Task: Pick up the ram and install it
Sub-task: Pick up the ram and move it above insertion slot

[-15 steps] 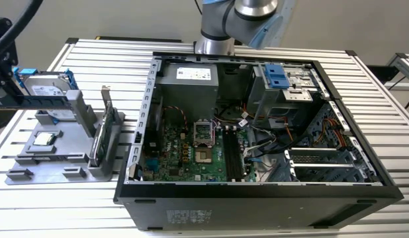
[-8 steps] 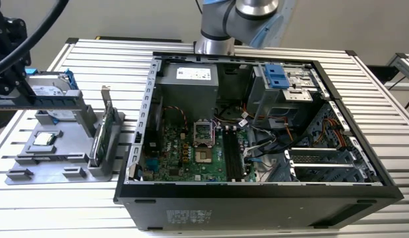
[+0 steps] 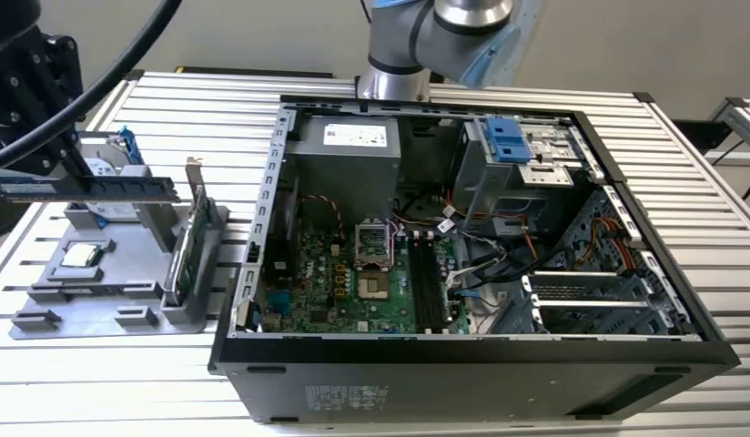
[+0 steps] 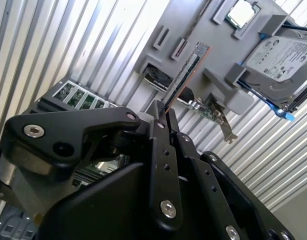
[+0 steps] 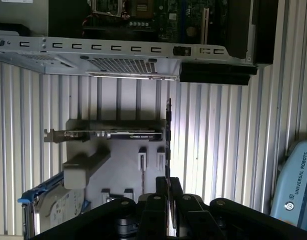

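Resting on the slatted table (image 3: 108,391), the open computer case (image 3: 472,378) stood at the exterior view's right, with the grey parts holder (image 3: 108,305) beside it at that view's left. Over that holder the gripper (image 4: 162,116) was clamped near the middle of the ram (image 4: 187,72), which projected edge-on from between the fingers (image 4: 161,150) in both wrist views, outside the case

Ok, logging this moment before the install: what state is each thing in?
gripper, shut on the ram
ram, held, outside the case
computer case, open, on its side
green card, upright in grey holder
hard drive, resting on holder
processor chip, flat on holder
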Tool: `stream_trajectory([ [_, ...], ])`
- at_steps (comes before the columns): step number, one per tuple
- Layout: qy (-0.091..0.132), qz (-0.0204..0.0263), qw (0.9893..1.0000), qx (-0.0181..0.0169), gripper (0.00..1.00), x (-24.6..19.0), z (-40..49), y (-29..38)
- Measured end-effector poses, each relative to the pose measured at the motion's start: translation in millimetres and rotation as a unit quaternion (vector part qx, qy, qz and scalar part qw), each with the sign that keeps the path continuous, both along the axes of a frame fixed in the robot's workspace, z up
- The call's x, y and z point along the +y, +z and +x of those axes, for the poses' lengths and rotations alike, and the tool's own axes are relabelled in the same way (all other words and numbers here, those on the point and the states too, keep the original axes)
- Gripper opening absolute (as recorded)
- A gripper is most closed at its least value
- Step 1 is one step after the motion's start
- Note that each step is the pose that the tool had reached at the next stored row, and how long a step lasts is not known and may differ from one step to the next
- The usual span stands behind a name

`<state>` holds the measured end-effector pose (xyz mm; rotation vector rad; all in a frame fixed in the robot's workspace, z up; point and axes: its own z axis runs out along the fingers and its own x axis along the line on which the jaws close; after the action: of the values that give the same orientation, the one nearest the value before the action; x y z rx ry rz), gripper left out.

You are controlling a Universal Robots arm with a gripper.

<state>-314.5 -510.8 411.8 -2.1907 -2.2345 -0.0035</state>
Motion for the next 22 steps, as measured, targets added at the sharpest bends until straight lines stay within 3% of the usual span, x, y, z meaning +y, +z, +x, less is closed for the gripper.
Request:
stream_trajectory([
  [22,0.0,0.0,1.0,0.0,0.0,0.0,57.5,0.0],
])
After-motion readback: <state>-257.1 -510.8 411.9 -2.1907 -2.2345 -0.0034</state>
